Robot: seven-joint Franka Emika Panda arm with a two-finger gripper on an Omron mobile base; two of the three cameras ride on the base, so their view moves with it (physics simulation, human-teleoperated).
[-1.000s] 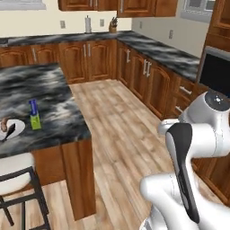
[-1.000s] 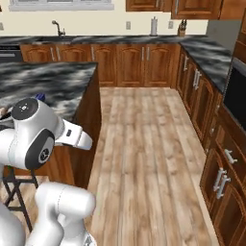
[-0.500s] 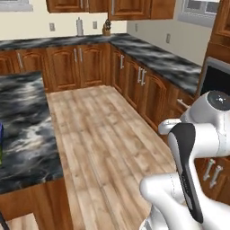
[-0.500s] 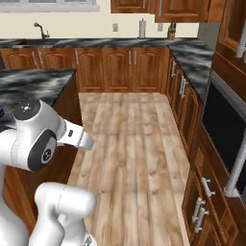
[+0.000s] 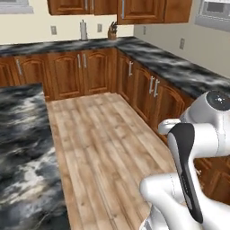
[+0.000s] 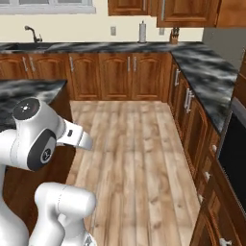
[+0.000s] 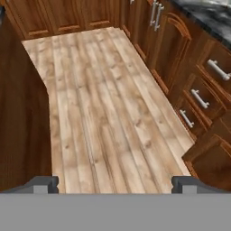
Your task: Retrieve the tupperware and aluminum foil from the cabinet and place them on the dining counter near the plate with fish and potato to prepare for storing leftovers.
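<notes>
Looks like a transit step, judging by the layout: gripper (image 7: 116, 184) spread wide w/ nothing between the tips, aimed down at bare wood floor (image 7: 103, 113), so no item in hand. Probably en route to fetch from the cabinet (image 5: 150, 11), up on the far wall by the corner, above the wall-side counter w/ paper towel roll (image 5: 83, 30) and knife block (image 5: 112, 32). Doors appear shut, so contents hidden; can't tell where the tupperware or aluminum foil sit, nor which way the foil box's long axis runs. Cabinet front faces into the room; its silver bar handle (image 5: 122, 5) runs vertical near the door edge. Dining counter (image 5: 20, 148) close at the robot's left, long edge running away toward the far wall. Next move likely calls for: closing in on the corner, raising the arm to upper-cabinet height, lining the spread tips across the vertical bar, then pulling the door along its swing. Risks: base clipping the island corner or base cabinets (image 5: 96, 69) in the narrow aisle; reach too short if parked early.
</notes>
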